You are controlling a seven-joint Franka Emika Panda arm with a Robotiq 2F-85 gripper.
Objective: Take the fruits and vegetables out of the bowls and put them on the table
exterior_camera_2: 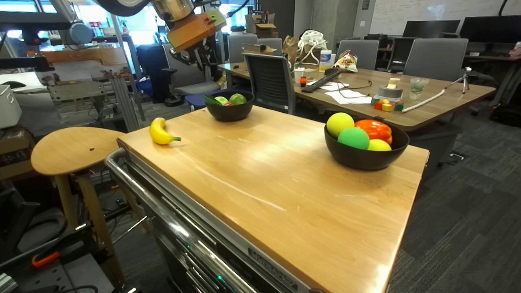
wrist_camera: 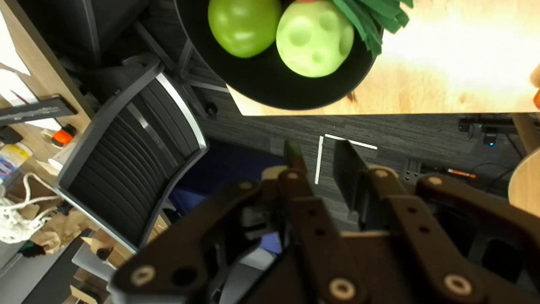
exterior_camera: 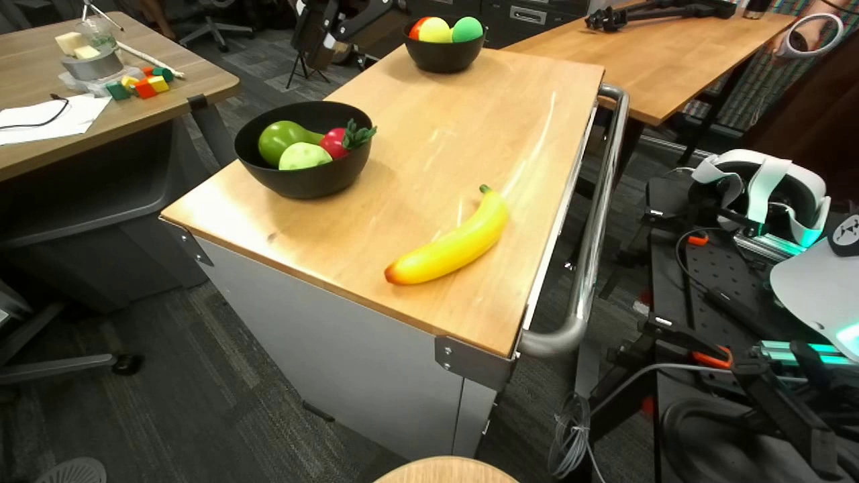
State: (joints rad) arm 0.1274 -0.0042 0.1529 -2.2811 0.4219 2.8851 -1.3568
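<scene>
The pale green, round, dimpled fruit (wrist_camera: 314, 40), smooth like moulded plastic, sits in the round matt black bowl (exterior_camera: 305, 183), on that bowl's side toward the nearest short edge of the light wooden desk (exterior_camera: 463, 134); it shows no long axis to line up with. Just beside it in the bowl lie a glossy green pear-shaped fruit (exterior_camera: 282, 137) and a red radish (exterior_camera: 333, 143), whose felt-like green leaves (exterior_camera: 358, 135) hang over the bowl's rim. The dark linked pincer (wrist_camera: 319, 154) hangs clear of the bowl, out past that short edge, its tips spread only slightly with nothing between them. From the pincer the dimpled fruit thus lies inward, over the bowl's nearer rim, so the coming move probably calls for a shift above the bowl and a wider spread before going down. On the bowl's leafy side, well apart, lies the long curved yellow banana (exterior_camera: 453, 247); along the desk, well apart from the bowl, stands another black bowl (exterior_camera_2: 362, 158) with a shiny red pepper (exterior_camera_2: 373, 130) in it.
</scene>
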